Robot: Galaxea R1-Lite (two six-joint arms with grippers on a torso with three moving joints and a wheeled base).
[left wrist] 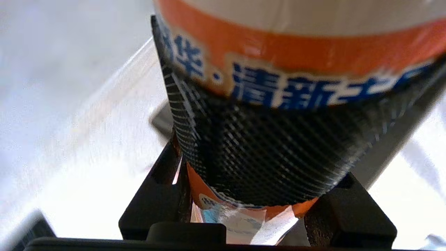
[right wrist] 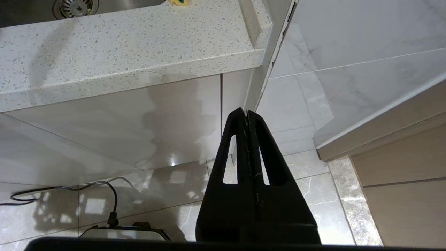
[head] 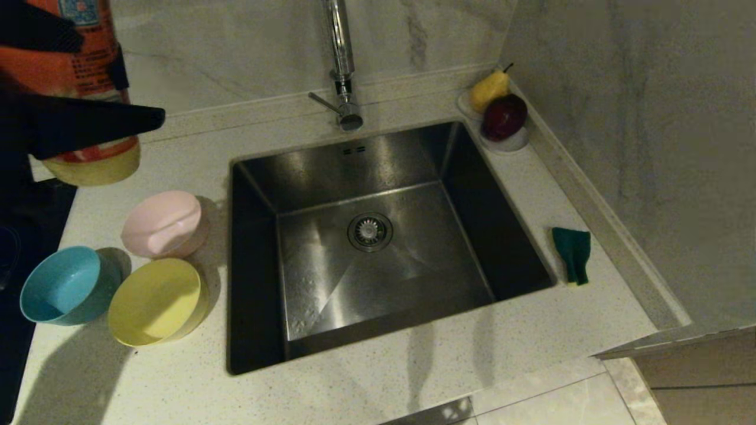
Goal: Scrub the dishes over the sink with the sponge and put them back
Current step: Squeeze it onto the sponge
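Observation:
Three bowls stand on the counter left of the sink [head: 307, 177]: pink [head: 164, 224], yellow [head: 156, 301] and light blue [head: 66, 285]. The sponge [head: 572, 254] lies green face up on the counter right of the sink; a yellow corner of the sponge [right wrist: 178, 2] shows in the right wrist view. My left gripper [head: 88, 77] is at the back left, above the counter, shut on an orange bottle [head: 77, 71] with a black mesh band. Up close the bottle [left wrist: 296, 62] fills the space between the fingers [left wrist: 153, 195]. My right gripper [right wrist: 246, 113] hangs shut and empty below the counter's front edge.
A chrome tap [head: 342, 71] stands behind the sink, whose drain strainer [head: 370, 231] sits in the middle. A white dish [head: 514, 143] with a pear and a dark red apple is at the back right corner. A marble wall runs along the right. A dark surface [head: 23, 236] borders the counter's left.

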